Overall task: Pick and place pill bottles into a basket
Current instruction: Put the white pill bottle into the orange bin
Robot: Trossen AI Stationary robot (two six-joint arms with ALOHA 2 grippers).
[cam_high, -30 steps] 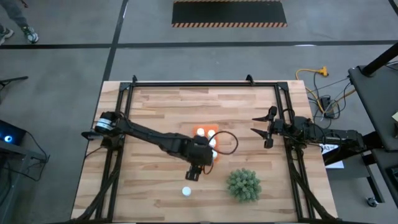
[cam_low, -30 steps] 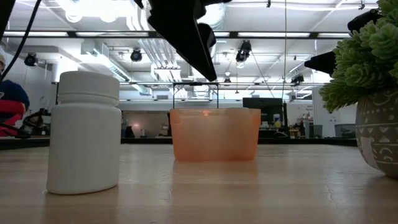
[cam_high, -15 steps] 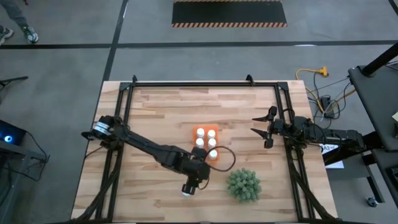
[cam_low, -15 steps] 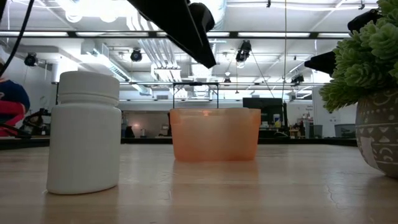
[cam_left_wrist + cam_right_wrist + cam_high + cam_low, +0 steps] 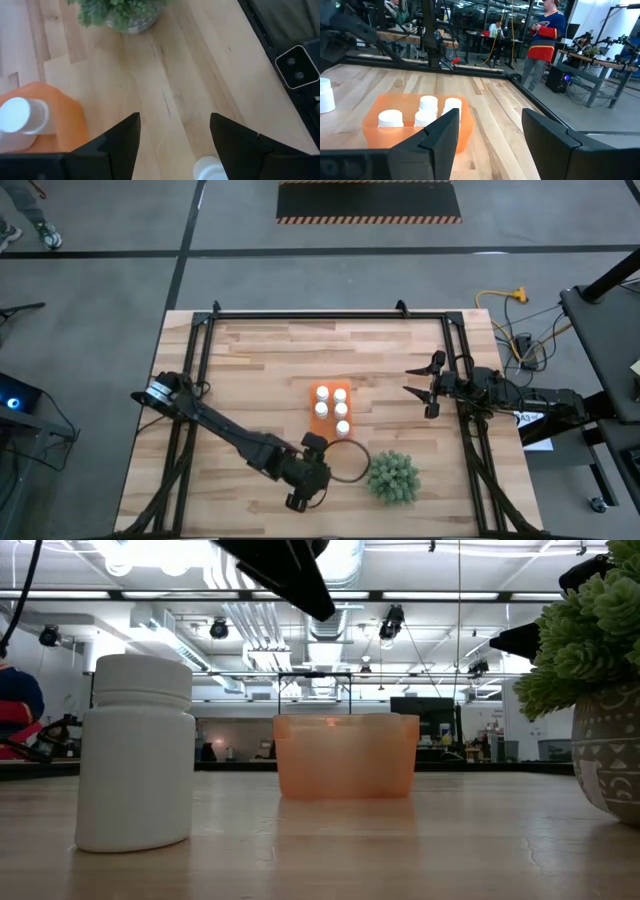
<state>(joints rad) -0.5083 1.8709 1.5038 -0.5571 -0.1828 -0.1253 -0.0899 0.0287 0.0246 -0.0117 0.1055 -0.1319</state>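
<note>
One white pill bottle (image 5: 135, 755) stands upright on its base near the table's near edge. Its cap (image 5: 210, 169) shows just ahead of my left gripper (image 5: 172, 137), which hovers open above it and hides it in the high view (image 5: 298, 498). The orange basket (image 5: 330, 408) sits mid-table with several white bottles upright inside (image 5: 422, 112). My right gripper (image 5: 415, 380) waits open at the table's right edge, level and pointing toward the basket (image 5: 415, 127).
A green spiky plant in a patterned pot (image 5: 392, 477) stands close to the right of my left gripper, near the front edge. Black frame rails (image 5: 200, 380) run along the table's sides. A person (image 5: 547, 40) stands in the room beyond the table.
My left gripper has swung away from the basket toward the table's near edge and a little left, ending above the loose bottle, which it now hides in the high view. Its fingers stay open. The bottle and the basket have not moved.
</note>
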